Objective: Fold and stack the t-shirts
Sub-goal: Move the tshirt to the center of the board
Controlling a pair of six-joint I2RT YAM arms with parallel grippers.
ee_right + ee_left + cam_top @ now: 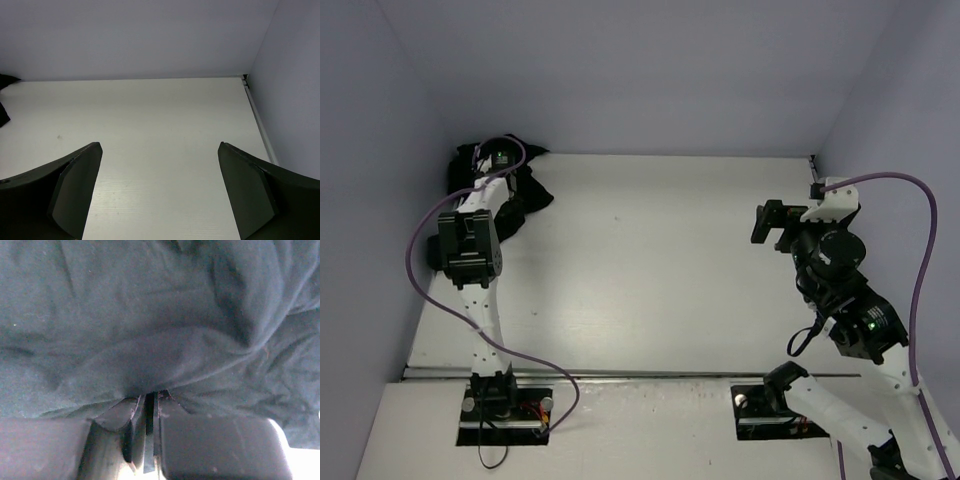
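A black t-shirt [532, 190] lies crumpled in the far left corner of the white table [660, 260]. My left gripper [487, 166] reaches down into that heap. In the left wrist view dark cloth [150, 315] fills the frame and its folds run together at the tips of my left gripper [154, 396], whose jaws are shut on a pinch of the t-shirt. My right gripper [772, 222] hangs over the right side of the table, far from the shirt. It stands open [159, 150] with only bare table between its fingers. A corner of the shirt [3, 114] shows at the left edge of the right wrist view.
Pale walls [650, 80] close in the table at the back and on both sides. The back right corner [243, 77] lies ahead of my right gripper. A purple cable [420, 250] loops beside the left arm.
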